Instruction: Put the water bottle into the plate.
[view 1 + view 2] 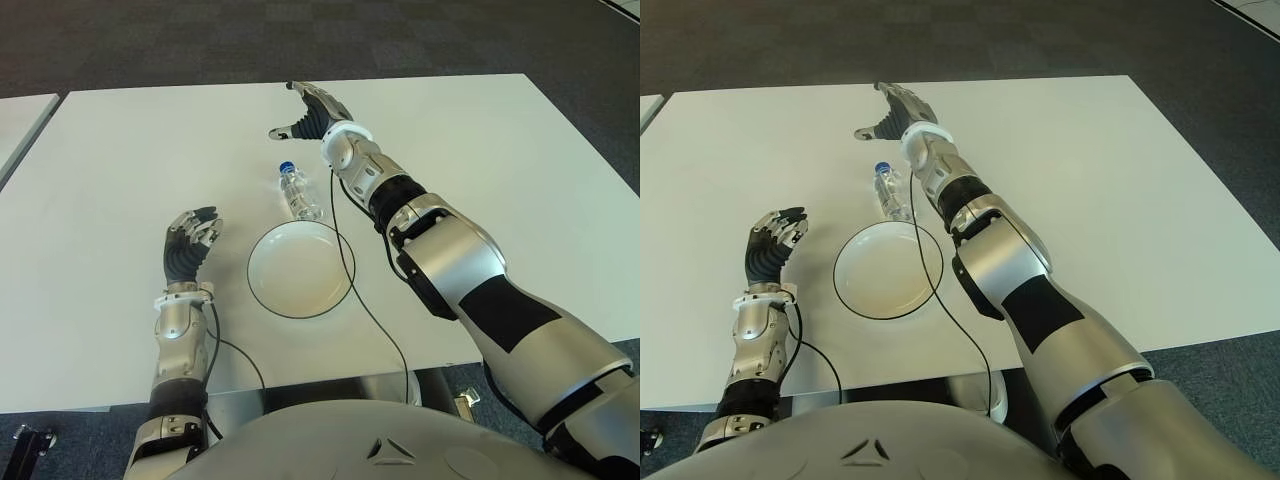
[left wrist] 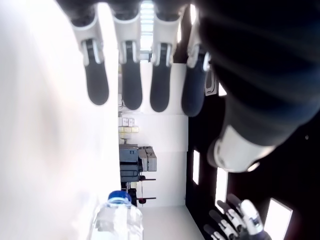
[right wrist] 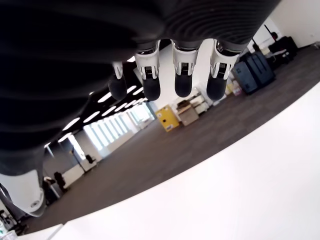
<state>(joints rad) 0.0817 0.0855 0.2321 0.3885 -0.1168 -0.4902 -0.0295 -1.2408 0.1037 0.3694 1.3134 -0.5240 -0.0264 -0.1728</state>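
Bottle: the water bottle (image 1: 299,192) lies just beyond the plate (image 1: 300,268), unheld.
Right hand (image 1: 315,112): we hover past the bottle, fingers spread, ready to descend.
Left hand (image 1: 190,241): beside the plate's left, relaxed, empty.

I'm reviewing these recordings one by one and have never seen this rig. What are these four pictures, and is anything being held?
It is a humanoid robot with two fingered hands at a white table. Two pictures come from cameras in its head, looking down; the other two from a camera on each wrist, close behind the fingers. A water bottle with a blue cap lies on its side just beyond an empty white plate. The right hand is open, beyond the bottle. The left hand shows open left of the plate. Nothing is held.
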